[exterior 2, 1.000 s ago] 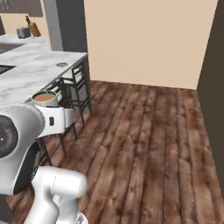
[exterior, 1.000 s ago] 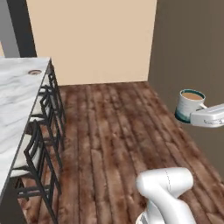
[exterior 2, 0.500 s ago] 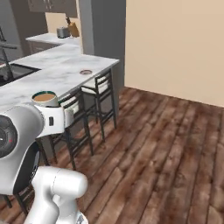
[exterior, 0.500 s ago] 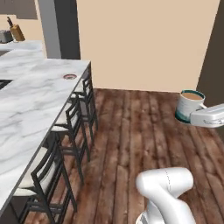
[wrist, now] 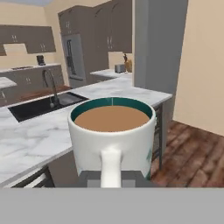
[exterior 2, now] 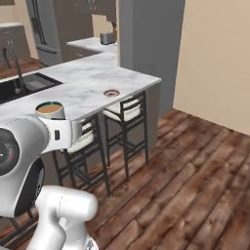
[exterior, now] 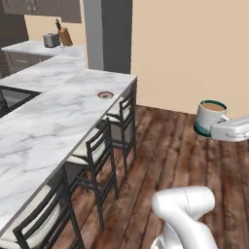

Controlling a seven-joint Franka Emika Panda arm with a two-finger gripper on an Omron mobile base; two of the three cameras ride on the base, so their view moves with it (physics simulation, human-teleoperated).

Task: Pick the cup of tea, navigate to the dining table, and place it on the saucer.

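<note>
Your claw (exterior: 220, 127) is squeezing the cup (exterior: 209, 116) tight, and the table (exterior: 58, 116) with the saucer (exterior: 105, 95) is swinging closer.

No legible text in any view.

You will find no lettering, label, brand mark or numeral on the cup of tea (wrist: 112, 135), which shows white with a teal rim and base, nor on the marble table (exterior: 58, 121), the saucer (exterior: 105, 95), or the far cabinets (wrist: 94, 39); distant countertop items are too small to read.
</note>
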